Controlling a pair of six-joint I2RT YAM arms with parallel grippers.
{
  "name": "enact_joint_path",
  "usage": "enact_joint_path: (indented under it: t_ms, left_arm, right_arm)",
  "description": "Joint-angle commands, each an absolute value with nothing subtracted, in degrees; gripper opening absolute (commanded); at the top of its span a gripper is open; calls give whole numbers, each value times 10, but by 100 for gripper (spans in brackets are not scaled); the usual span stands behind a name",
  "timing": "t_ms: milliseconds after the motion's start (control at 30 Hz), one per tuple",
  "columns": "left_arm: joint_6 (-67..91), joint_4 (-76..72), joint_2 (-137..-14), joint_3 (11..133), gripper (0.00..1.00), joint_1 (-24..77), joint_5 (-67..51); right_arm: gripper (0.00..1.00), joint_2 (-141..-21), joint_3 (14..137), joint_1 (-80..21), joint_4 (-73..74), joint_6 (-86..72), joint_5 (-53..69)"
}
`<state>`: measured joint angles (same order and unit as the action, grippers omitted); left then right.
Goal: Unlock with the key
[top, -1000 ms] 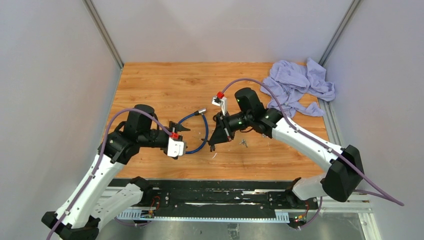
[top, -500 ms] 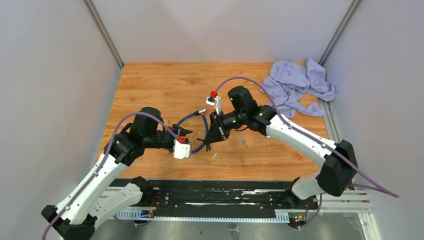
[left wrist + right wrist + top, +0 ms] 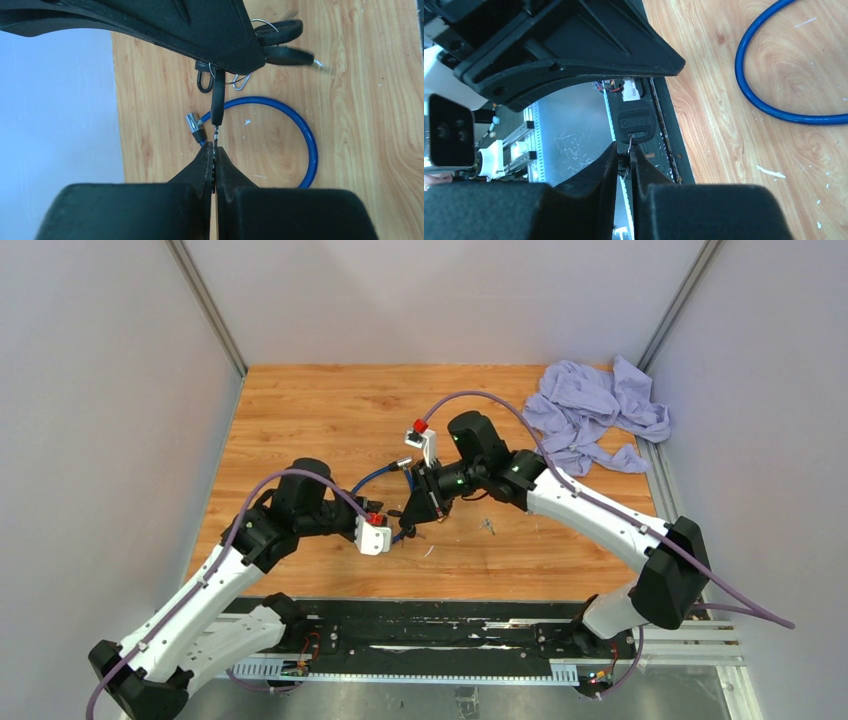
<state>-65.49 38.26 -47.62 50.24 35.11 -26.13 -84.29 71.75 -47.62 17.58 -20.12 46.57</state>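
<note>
Left pincer (image 3: 214, 154): closes flat on the tip of the blade of the key (image 3: 217, 100), with nothing but thin metal between the pads. Right pincer (image 3: 624, 152): nips the key ring (image 3: 629, 142) just under the black head, tips all but touching around the wire. Hangs in mid-air between the two, then, above the table (image 3: 330, 410), blade toward the left arm, head toward the right.

Looks small, light and rigid, with no sag and no give. Smooth metal, though, so likely to swivel or slip when gripped by the blade alone. Better taken by the black plastic head, broad faces flat against the pads, leaving the blade free for the keyhole. Other dark keys (image 3: 282, 42) on the same ring, blurred, dangle loose and may swing and tug.

Blue cable lock (image 3: 311, 145) lies curved on the wood below, both ends meeting at the metal lock body. Seems springy and light, apt to slide when a key pushes in, so probably needs pinning near the lock body. Cannot tell from these views where the keyhole sits.
</note>
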Motion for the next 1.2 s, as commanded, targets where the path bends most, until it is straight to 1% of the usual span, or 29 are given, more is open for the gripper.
enact_joint_path:
  t_ms: [0,33,133,267,367,433,633,733,833,933,967,1167]
  left_arm:
    - [-697,288,-431,468,0,355,-234]
    - [-713,270,-417,452,0,355,-233]
    - [-761,212,-373,407,0,355,-236]
    - [-839,109,-317,344,0,355,-257]
    - [-916,59,-288,304,0,355,-279]
    - [-953,24,-277,284,0,355,-294]
    - [-1049,6,-266,259,0,355,-319]
    - [-1068,1,-268,260,0,355,-317]
    - [-1075,-2,-270,263,0,355,-314]
    - [-1083,-3,-271,265,0,355,-314]
    - [-1087,-3,-271,263,0,355,-314]
    - [-1093,0,-276,266,0,355,-298]
  right_arm:
    - [23,-845,727,-483,164,-229,461]
    - [28,-843,724,-481,157,-240,462]
    - [37,-834,700,-460,113,-286,478]
    - [50,-815,656,-421,18,-367,511]
    - [58,-815,649,-417,-25,-400,534]
    - [60,-821,648,-418,-48,-420,545]
    - [60,-831,640,-418,-116,-468,566]
    - [59,-830,624,-418,-153,-497,571]
    - [52,-831,613,-418,-168,-507,572]
    - [42,-838,600,-418,-211,-536,578]
    - [41,-841,597,-418,-225,-547,582]
    - [38,-839,566,-419,-293,-595,583]
